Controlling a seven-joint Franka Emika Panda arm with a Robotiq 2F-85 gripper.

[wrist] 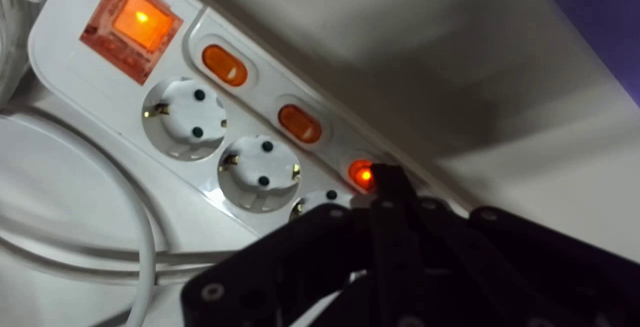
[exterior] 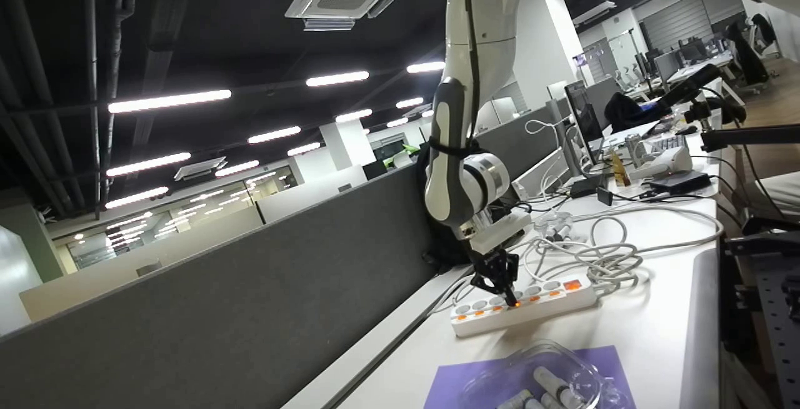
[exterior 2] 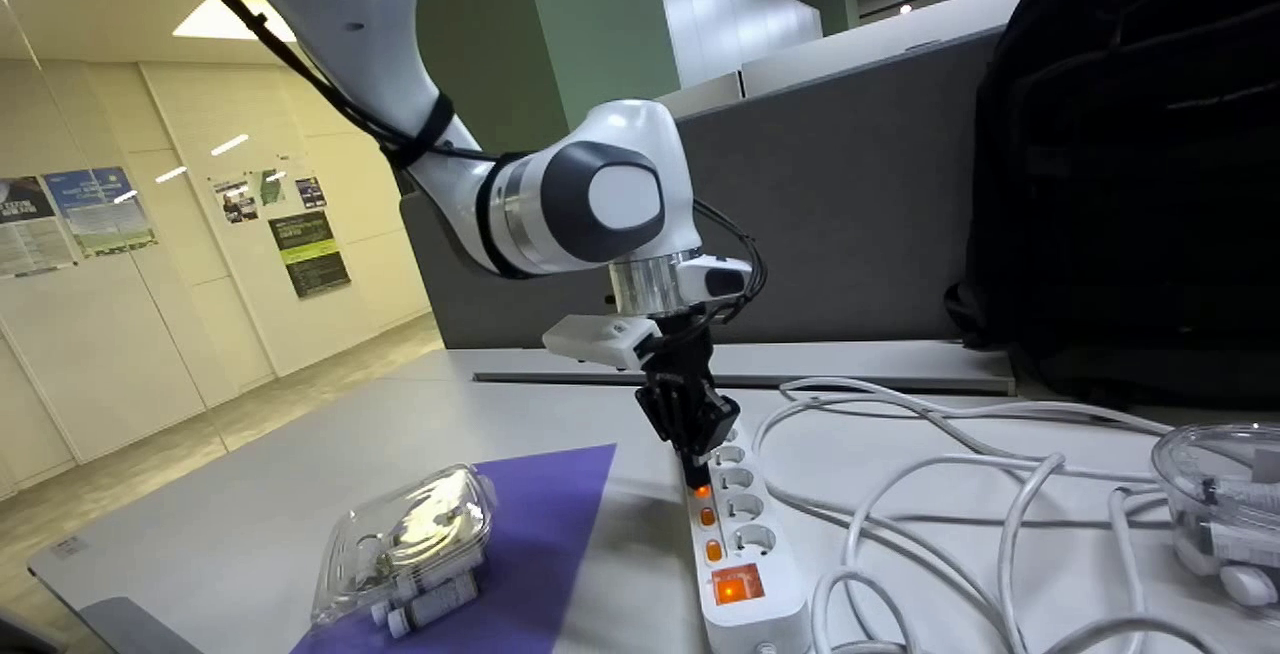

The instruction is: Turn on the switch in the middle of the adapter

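Wrist view: white power strip (wrist: 252,109) slants from upper left toward lower right. Gripper (wrist: 392,177) at lower right, fingers pressed together, tip overlapping glowing small switch (wrist: 360,173) near centre; contact unclear. Big switch (wrist: 143,21), upper left, also lit.

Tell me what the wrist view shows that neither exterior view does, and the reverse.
Only the wrist view makes out brass-coloured contacts inside the sockets. Only the exterior views show the clear container and the grey partition. All share the white power strip, its large orange switch, the small lit switch by the gripper, the purple sheet and white cables.
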